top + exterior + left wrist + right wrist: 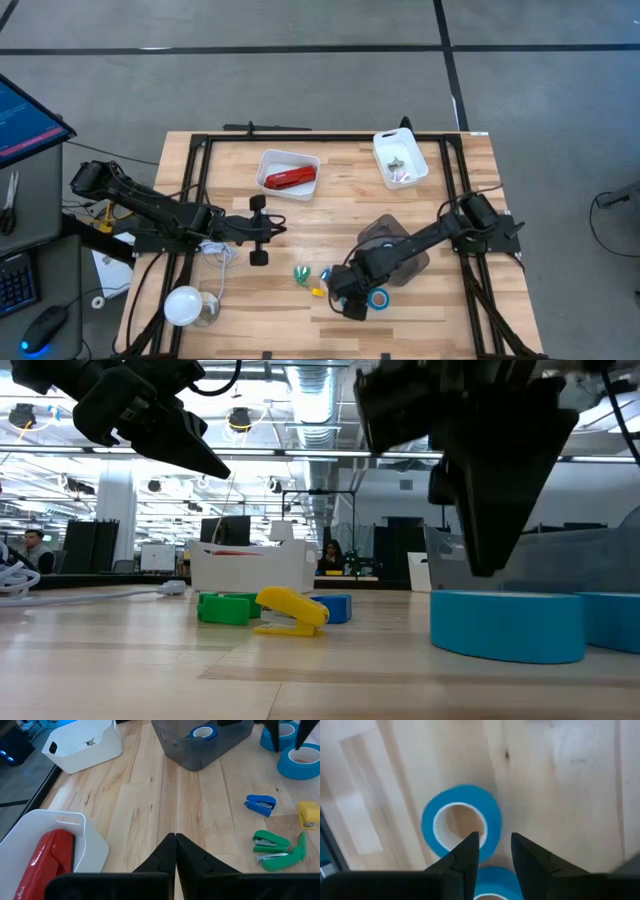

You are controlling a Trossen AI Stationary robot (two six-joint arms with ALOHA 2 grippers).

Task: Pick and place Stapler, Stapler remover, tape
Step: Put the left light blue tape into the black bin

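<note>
The red stapler [290,179] lies in a white tray [268,160] at the far middle. Two blue tape rolls [461,825] [490,887] lie flat on the table near the front right, and a third [202,732] sits in the grey bin [395,245]. My right gripper [495,845] hangs open, pointing down, just above the two rolls, one finger over the nearer roll's ring and one beside it; in the low view its tips [487,565] stand clear of the tape [505,625]. My left gripper [175,840] waits shut above the table's left middle [275,229]. Which piece is the stapler remover I cannot tell.
Small green [300,272], blue [325,274] and yellow [318,291] pieces lie just left of my right gripper. A second white tray [400,160] with small items stands at the far right. A white round object [183,305] and a cable lie at the front left.
</note>
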